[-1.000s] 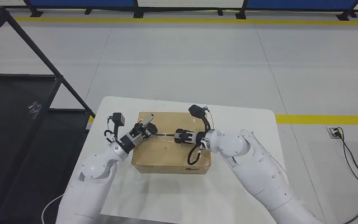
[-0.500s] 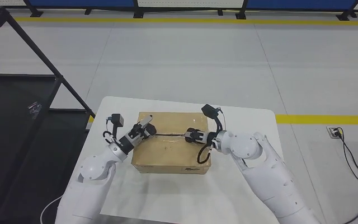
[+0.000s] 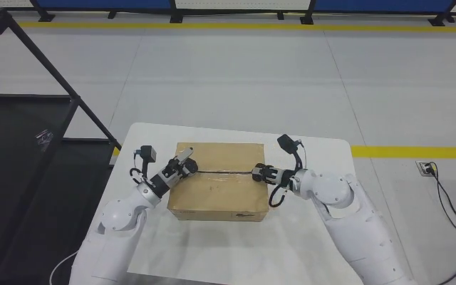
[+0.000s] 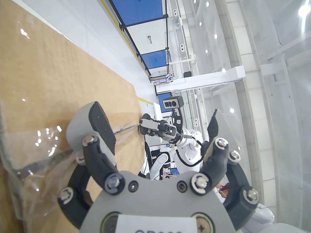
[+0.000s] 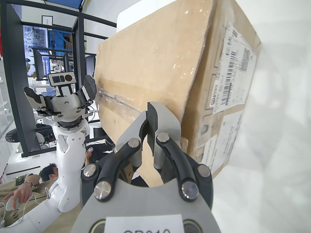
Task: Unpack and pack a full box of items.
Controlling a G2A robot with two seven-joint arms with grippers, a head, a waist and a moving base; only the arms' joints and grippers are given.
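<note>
box: we are seeing a closed brown cardboard box sitting mid-table, long side running left to right, flaps lying flat.
table: the white table is carrying the box, with bare surface showing on all sides of it.
seam: a clear tape strip is running left to right along the middle of the box top, wrinkling and shining over a dark centre gap.
left gripper: the left gripper is sitting over the left end of the seam. We are reading its jaws as spread wide. One pad is lying on the box top right by the tape, and the other is standing up in the air, clear of the box.
right gripper: the right gripper is sitting at the right end of the seam, at the top edge of the box. Its jaws are pressing together, pad to pad. We are not making out whether anything is pinched between them.
label: a white shipping label is sticking to a side face of the box, close to the right gripper's end.
surroundings: a black metal frame is standing left of the table, and a yellow floor line is running off to the right.
</note>
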